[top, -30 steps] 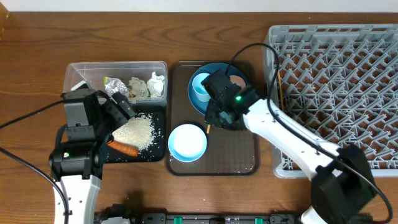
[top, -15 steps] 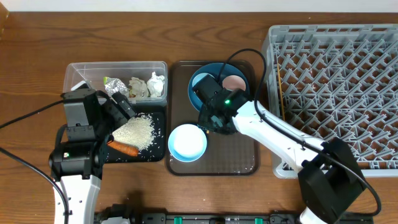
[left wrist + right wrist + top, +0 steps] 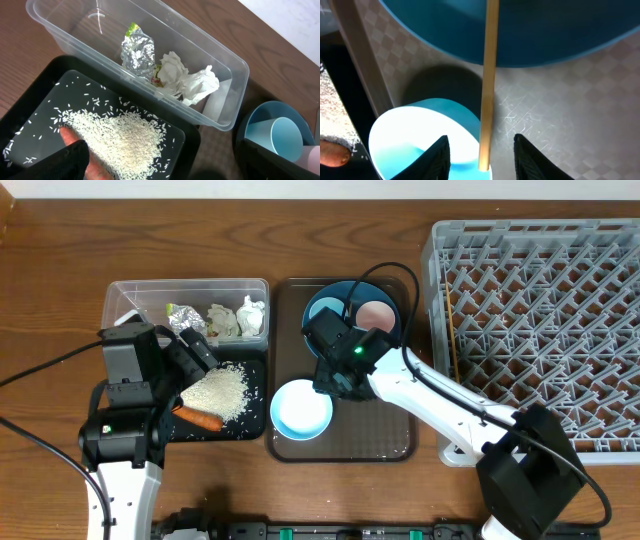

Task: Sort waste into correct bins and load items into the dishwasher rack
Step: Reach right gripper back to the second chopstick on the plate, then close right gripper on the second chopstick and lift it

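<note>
A wooden chopstick (image 3: 489, 75) runs from over the dark-blue plate (image 3: 520, 30) to the rim of the white bowl (image 3: 415, 135). My right gripper (image 3: 481, 139) straddles its end, jaws open with a gap on each side. From overhead, that gripper (image 3: 335, 378) hangs between the plate (image 3: 345, 290) and the bowl (image 3: 301, 409). The light-blue cup (image 3: 323, 312) and pink cup (image 3: 377, 314) stand on the plate. My left gripper (image 3: 200, 365) is open over the black tray (image 3: 255, 380), above rice (image 3: 125, 140) and a carrot (image 3: 198, 418). Foil (image 3: 137, 50) and tissues (image 3: 192, 82) lie in the clear tub (image 3: 150, 290).
The plate, cups and bowl sit on a brown serving tray (image 3: 380, 430). The grey dishwasher rack (image 3: 540, 330) fills the right side, with a thin wooden stick (image 3: 452, 330) along its left edge. The right arm stretches from the rack's near corner across the tray.
My right gripper has slid left and nearer, from the plate toward the bowl, and its jaws have narrowed a little. The left arm has not moved.
</note>
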`<state>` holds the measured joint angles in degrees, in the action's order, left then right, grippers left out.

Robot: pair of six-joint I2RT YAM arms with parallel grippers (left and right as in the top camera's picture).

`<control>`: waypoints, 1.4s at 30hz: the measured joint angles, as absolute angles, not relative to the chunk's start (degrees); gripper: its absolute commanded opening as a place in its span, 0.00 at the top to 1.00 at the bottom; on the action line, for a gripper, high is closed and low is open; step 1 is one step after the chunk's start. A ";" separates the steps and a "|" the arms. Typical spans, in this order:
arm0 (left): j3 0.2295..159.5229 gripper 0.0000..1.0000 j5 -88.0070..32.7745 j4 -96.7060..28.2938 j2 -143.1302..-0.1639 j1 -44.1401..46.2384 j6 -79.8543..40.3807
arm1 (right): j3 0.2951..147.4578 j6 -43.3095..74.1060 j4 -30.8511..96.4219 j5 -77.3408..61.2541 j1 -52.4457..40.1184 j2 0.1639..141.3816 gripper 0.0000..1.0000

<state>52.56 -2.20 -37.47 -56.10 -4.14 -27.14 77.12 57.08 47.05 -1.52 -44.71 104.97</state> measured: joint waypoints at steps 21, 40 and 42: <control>52.56 0.05 -2.20 -37.47 -56.10 -4.14 -27.11 | 76.86 57.32 47.55 0.45 -44.71 104.97 0.70; 52.56 0.05 -2.20 -37.47 -56.10 -4.14 -27.11 | 76.75 57.32 47.55 1.98 -44.71 104.95 0.71; 52.56 0.05 -2.20 -37.47 -56.10 -4.14 -27.14 | 76.75 57.32 47.55 1.98 -44.71 104.95 0.72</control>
<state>52.56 -2.20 -37.47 -56.10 -4.14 -27.14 76.75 57.32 47.55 1.98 -44.71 104.95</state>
